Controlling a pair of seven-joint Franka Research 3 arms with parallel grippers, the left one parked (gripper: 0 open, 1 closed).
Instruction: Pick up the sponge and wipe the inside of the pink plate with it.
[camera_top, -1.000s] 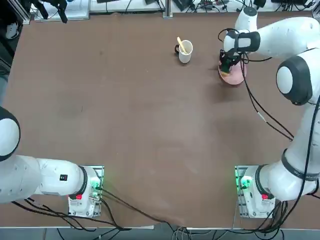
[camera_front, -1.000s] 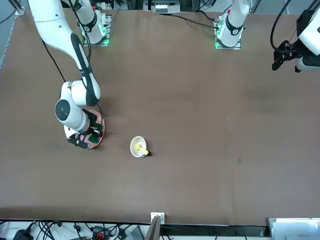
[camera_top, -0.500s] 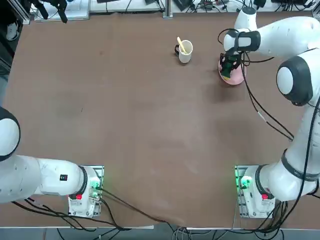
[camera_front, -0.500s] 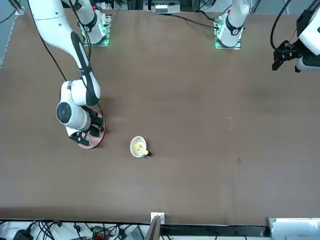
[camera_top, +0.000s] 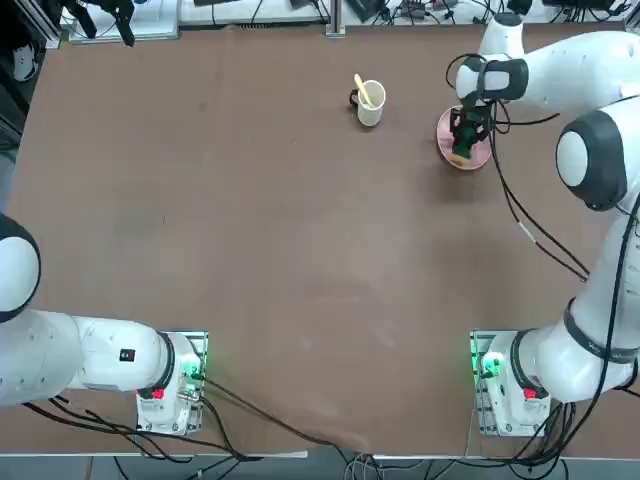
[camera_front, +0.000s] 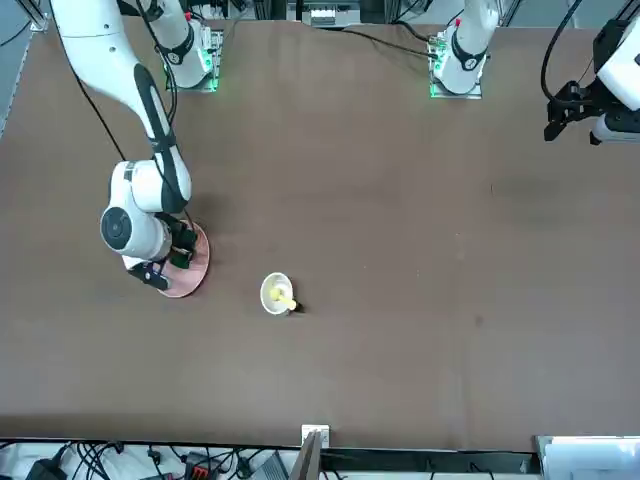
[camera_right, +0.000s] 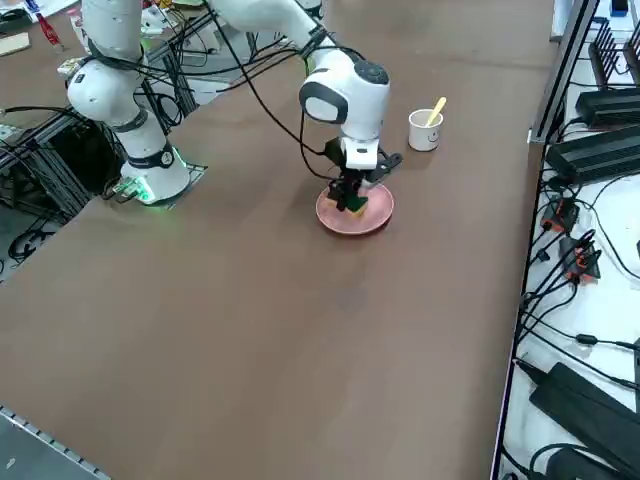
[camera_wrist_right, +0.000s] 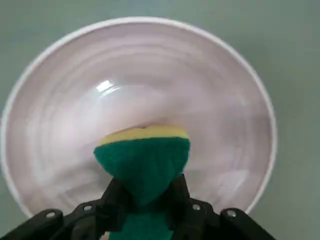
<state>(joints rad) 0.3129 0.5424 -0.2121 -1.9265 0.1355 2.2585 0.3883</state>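
Note:
My right gripper (camera_wrist_right: 144, 192) is shut on the sponge (camera_wrist_right: 142, 157), a small block with a green layer and a yellow layer, squeezed between the fingers. The sponge's yellow edge points down into the middle of the pink plate (camera_wrist_right: 60, 90), whose round rim fills the wrist view. From overhead the gripper (camera_top: 466, 143) hangs over the pink plate (camera_top: 446, 131) at the far right of the table. The side view shows the sponge (camera_right: 351, 206) down at the plate's (camera_right: 378, 213) inside; whether it touches I cannot tell. In the front view the arm covers part of the plate (camera_front: 195, 270).
A white mug (camera_top: 371, 104) with a yellow stick stands on the brown table, left of the plate in the top view. Cables trail from the right arm near the plate. The table's far edge (camera_top: 330, 30) runs just beyond the mug and plate.
The gripper with the sponge has shifted across the plate, rightward in the top view. The wrist has swung with it. Plate and mug have stayed put.

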